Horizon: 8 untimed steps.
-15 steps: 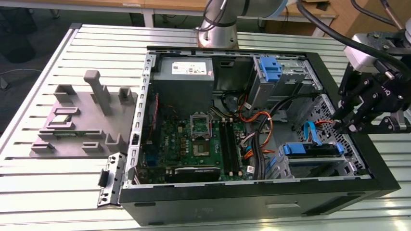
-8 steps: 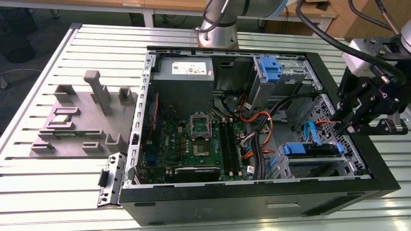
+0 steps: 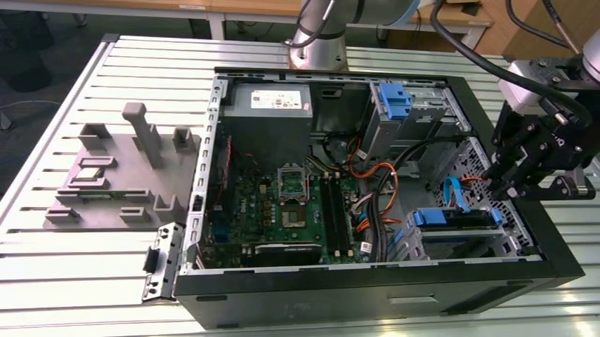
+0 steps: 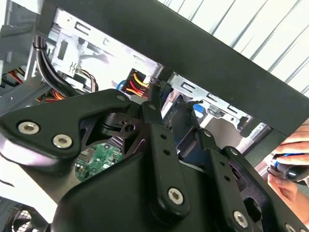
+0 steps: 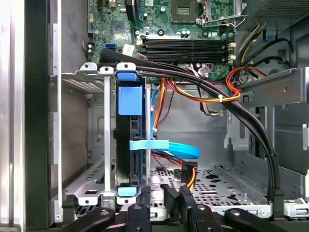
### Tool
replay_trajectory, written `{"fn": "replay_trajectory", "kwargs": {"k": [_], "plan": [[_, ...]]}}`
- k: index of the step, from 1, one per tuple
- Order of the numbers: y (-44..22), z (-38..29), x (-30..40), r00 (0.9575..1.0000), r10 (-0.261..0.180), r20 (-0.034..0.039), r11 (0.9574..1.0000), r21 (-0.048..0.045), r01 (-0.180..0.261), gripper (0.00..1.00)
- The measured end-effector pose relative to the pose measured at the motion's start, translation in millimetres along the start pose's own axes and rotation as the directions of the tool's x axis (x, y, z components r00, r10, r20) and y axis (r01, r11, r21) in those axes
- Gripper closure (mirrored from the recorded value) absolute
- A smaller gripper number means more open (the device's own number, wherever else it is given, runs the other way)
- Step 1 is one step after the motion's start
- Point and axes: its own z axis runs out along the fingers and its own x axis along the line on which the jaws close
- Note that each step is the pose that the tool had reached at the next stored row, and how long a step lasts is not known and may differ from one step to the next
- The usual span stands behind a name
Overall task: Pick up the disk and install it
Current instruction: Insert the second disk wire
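Note:
The disk [image 3: 457, 217] sits in the lower drive cage of the open computer case [image 3: 310, 298], at the exterior view's right, its blue carrier rail facing up. In the first wrist view the disk [image 5: 131, 145] stands edge-on between the cage's metal walls, with a blue tab at each end and a light-blue flat cable [image 5: 166, 146] running off its side. My gripper [image 3: 501, 188] hangs just above that cage by the case's right wall. Its black fingers [image 5: 145, 195] show apart beside the disk's near end, open, with nothing between them.
A bare blue bracket [image 3: 395, 98] sits in the upper bay next to the grey power-supply box [image 3: 270, 102]. Orange, red and black cables [image 5: 203, 92] cross beside the cage. The motherboard [image 3: 281, 210] covers part of the case floor. A person's hand [image 4: 289, 171] shows outside the case wall. Grey fixtures [image 3: 122, 172] stand on the slatted table.

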Motion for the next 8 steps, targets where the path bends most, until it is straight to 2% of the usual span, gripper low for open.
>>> {"fn": "replay_trajectory", "kwargs": {"k": [4,8], "plan": [[1.2,1.0,2.7,1.0,0.0,-0.0072,1.0,0.0001,0.0,0.63],[6.5,5.1,3.4,0.9999,0.0,-0.0101,1.0,0.0001,0.0,0.63]]}}
